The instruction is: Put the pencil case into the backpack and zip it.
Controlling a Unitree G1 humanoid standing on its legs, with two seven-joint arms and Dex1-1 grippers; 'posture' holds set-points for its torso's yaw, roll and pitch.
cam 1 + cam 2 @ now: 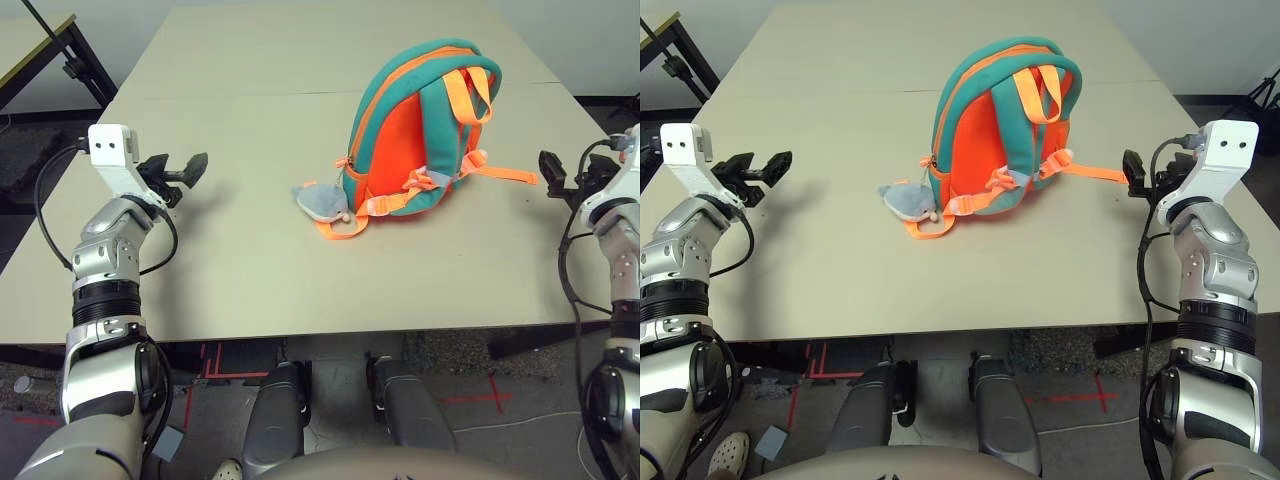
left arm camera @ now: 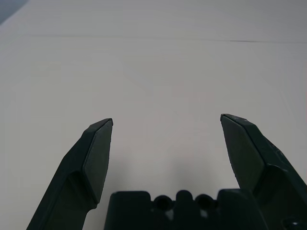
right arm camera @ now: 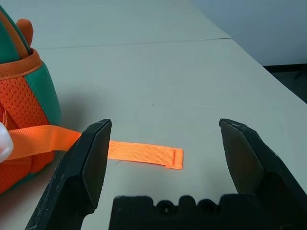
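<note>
The backpack (image 1: 400, 150) stands on the table right of centre, orange with teal edging, its straps facing me. Its grey-white plush piece (image 1: 322, 200) lies on the table at its left foot. One orange webbing strap (image 3: 144, 154) trails flat toward my right gripper (image 1: 1132, 175), which hovers open just beyond the strap's end with nothing between its fingers. My left gripper (image 1: 190, 168) is open and empty over bare table, well to the left of the backpack. The pencil case is out of view.
The beige table (image 1: 250, 270) has a seam across it behind the backpack. A dark desk frame (image 1: 70, 50) stands off the far left corner. Bare tabletop lies in front of the backpack and around my left gripper (image 2: 166, 122).
</note>
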